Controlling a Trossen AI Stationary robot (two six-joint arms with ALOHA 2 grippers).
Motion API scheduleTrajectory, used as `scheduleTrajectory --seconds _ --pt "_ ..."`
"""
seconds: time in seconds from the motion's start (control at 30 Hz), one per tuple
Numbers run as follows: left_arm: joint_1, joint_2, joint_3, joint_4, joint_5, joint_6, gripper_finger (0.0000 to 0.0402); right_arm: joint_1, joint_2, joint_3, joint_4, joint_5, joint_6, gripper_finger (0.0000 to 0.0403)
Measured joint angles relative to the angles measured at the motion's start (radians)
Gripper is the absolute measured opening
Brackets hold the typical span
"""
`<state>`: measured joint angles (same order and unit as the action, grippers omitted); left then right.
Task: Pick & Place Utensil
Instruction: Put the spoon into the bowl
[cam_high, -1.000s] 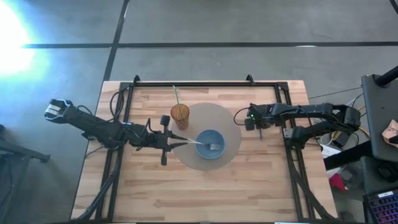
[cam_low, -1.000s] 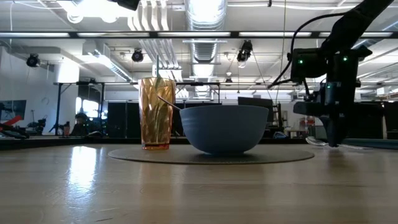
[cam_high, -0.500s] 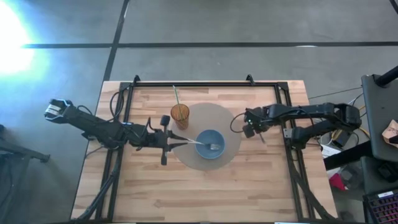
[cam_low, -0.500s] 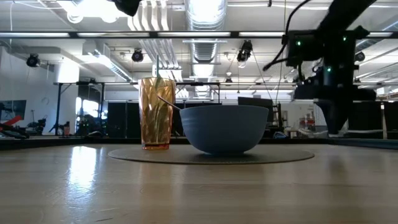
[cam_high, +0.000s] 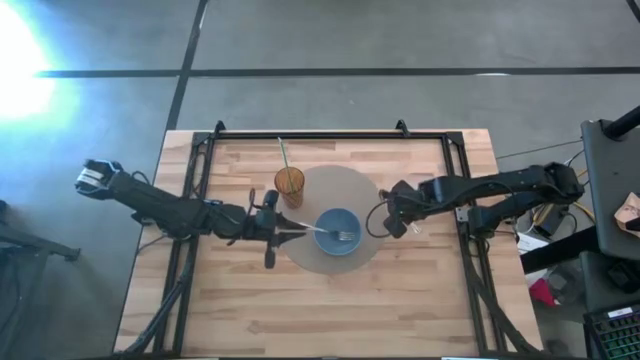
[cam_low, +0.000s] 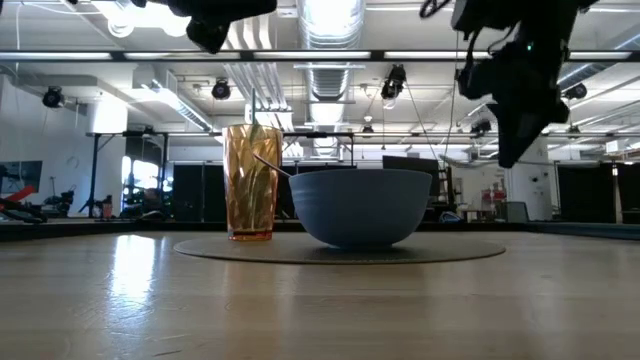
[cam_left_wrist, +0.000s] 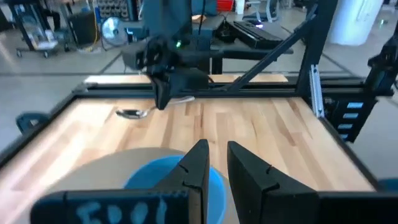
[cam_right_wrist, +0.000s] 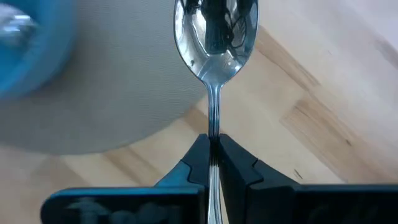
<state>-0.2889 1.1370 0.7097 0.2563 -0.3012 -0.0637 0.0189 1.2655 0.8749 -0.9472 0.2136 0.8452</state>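
Observation:
A blue bowl (cam_high: 338, 232) (cam_low: 360, 205) stands on a round grey placemat (cam_high: 330, 190). A fork (cam_high: 320, 231) lies in it, its handle leaning on the rim toward my left gripper (cam_high: 288, 232) (cam_left_wrist: 217, 158). That gripper hovers just left of the bowl with a small gap between its fingers and nothing in them. My right gripper (cam_high: 393, 222) (cam_right_wrist: 212, 146) is at the placemat's right edge, shut on a metal spoon (cam_right_wrist: 214, 31) (cam_left_wrist: 132, 113). An orange cup (cam_high: 290, 183) (cam_low: 250, 180) with a green straw stands at the placemat's far left. My right gripper pinches the spoon's handle (cam_right_wrist: 213, 127) between its two fingers. The handle lies across the fingers, and the spoon's bowl end (cam_right_wrist: 214, 31) sticks out to one side of them. The spoon is lifted clear of the table, above the placemat's right edge.
A black frame (cam_high: 465, 180) runs round the wooden tabletop (cam_high: 400, 290). Bare wood lies near and to the right of the placemat. The room behind the table shows racks and ceiling lights.
My right gripper has carried the spoon up off the table and leftward, from the table's right part to the placemat's right edge. My left gripper has shifted slightly right toward the bowl. The bowl, fork and cup have stayed in place.

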Motion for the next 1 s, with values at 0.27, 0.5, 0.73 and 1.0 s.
scheduleTrajectory --seconds 0.27,0.5,0.73,1.0 --pt "0.000 0.050 0.006 0.057 0.000 -0.156 0.0053 0.084 0.000 0.119 0.001 0.057 -0.089 0.0013" --pt "0.000 0.090 0.006 0.085 -0.001 -0.315 0.0053 0.130 0.000 0.214 0.001 0.086 -0.222 0.0013" --pt "0.000 0.131 0.008 0.102 -0.057 -0.438 0.0053 0.176 0.000 0.281 0.004 0.105 -0.349 0.0013" --pt "0.000 0.172 0.009 0.144 -0.060 -0.528 0.0053 0.229 0.000 0.299 0.016 0.105 -0.490 0.0013"
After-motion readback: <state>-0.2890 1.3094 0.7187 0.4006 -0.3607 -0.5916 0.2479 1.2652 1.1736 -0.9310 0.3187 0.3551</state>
